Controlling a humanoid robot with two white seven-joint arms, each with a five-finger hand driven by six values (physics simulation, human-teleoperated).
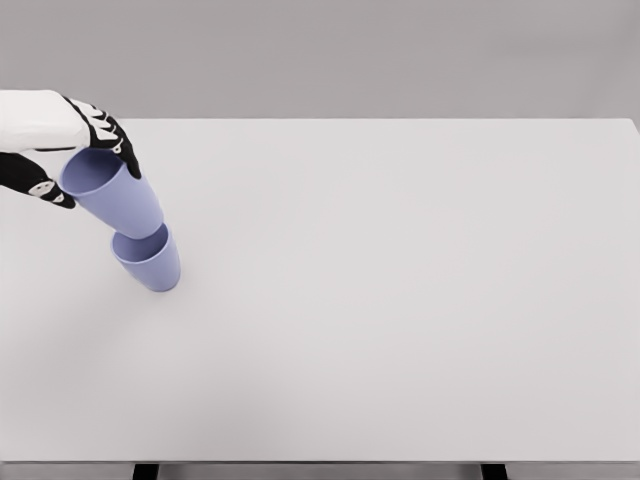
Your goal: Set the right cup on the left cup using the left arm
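Two lavender-blue cups show at the left of the head view. The lower cup (150,262) stands on the white table (400,300). The upper cup (112,192) is tilted, its bottom end just above the mouth of the lower cup and its open rim pointing up and to the left. My left hand (75,150) comes in from the left edge, its fingers (112,138) curled around the upper cup's rim. The right arm does not show.
The table's far edge runs just behind the hand, and its left edge falls outside the picture. Two dark table legs (145,471) show below the front edge.
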